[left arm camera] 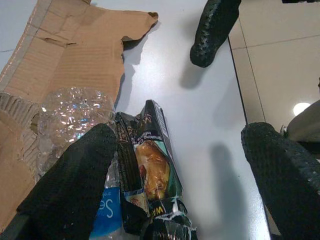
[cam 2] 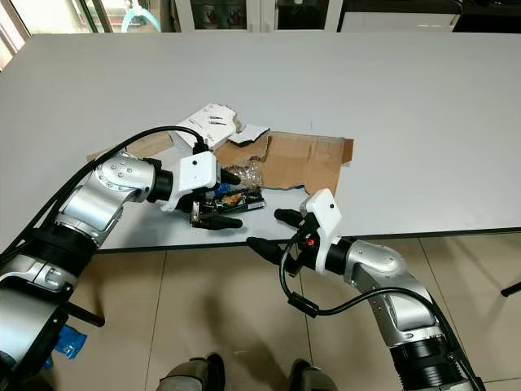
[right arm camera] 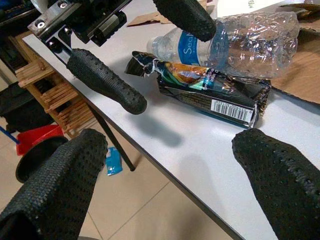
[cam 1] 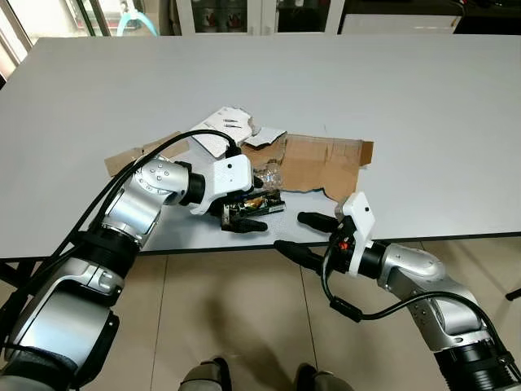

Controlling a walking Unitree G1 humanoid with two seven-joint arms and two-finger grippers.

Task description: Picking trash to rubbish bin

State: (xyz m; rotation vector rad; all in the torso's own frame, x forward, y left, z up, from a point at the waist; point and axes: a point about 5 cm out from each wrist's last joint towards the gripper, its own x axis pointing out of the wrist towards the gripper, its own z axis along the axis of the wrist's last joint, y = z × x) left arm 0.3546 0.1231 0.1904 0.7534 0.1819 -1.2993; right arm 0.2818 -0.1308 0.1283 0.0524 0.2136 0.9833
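At the table [cam 1: 423, 106] edge, the left gripper [right arm camera: 150, 52] spreads wide around a snack wrapper [right arm camera: 210, 92] and crushed bottle [right arm camera: 250, 42]; the right gripper [cam 1: 308, 234] hovers open nearby.

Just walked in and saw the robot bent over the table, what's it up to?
It is clearing trash. The left pincer, open, straddles a dark snack wrapper beside a crushed plastic bottle near the table edge, next to torn cardboard. Nothing is gripped yet. The right pincer, also open, hovers at the edge facing the same wrapper.
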